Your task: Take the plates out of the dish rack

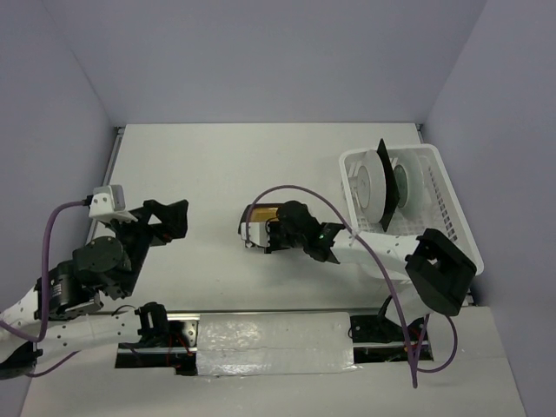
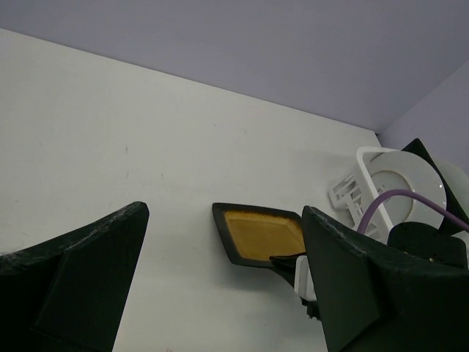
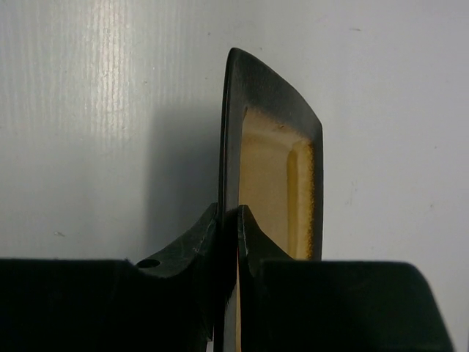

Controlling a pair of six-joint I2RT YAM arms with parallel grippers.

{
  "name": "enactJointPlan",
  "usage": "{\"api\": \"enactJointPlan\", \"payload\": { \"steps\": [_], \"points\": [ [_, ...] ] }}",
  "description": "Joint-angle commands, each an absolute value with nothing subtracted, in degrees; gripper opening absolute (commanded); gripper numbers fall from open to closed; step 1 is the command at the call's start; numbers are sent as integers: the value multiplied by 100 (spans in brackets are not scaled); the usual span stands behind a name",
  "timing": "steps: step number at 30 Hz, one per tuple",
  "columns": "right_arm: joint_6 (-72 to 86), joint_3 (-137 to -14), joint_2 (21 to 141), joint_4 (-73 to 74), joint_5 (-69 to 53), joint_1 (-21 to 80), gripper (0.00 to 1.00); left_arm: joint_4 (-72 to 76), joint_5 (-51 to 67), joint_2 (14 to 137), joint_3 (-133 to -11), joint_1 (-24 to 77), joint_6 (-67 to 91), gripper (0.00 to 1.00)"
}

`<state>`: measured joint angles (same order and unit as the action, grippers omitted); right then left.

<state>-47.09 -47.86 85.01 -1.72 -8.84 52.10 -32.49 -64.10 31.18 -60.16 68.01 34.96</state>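
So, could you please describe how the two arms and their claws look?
Both arms are black with white link sections. The left claw and right claw each have two matte-black wedge-shaped fingers. A purple cable loops from each wrist; the left wrist carries a white camera block.

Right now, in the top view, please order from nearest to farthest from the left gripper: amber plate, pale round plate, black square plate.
From the left gripper:
1. Amber plate, mid-table, in the right gripper.
2. Pale round plate, left end of the dish rack.
3. Black square plate, just right of it.
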Motion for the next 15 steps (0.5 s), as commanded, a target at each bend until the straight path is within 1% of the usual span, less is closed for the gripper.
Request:
{"api": "enactJointPlan", "payload": {
  "steps": [1,4,7,8,13,15],
  "points": [
    [-5203,-4624,8350,-1871,-352,5326,0,-2866,-6346,2831,-5749,6812,3551,98],
    [-5379,-4220,8411,-2231,-141,5484,0,-2857,-6319,2777,-5695,6812,3595,98],
    [-5475,-4017,8735,-2346,174,5721,1,-2550,-6170,2751,-5573,6812,3454,98],
    [-5563,-3886,8971,-2503,271,5809,4,-2523,-6092,2751,-5546,6812,3463,98],
    [-5590,-3753,9386,-2733,360,5977,14,-2443,-6047,2795,-5362,6812,3472,99],
    [-5564,-3726,9448,-2848,422,5976,22,-2479,-6064,2812,-5335,6812,3489,99]
  ]
}}
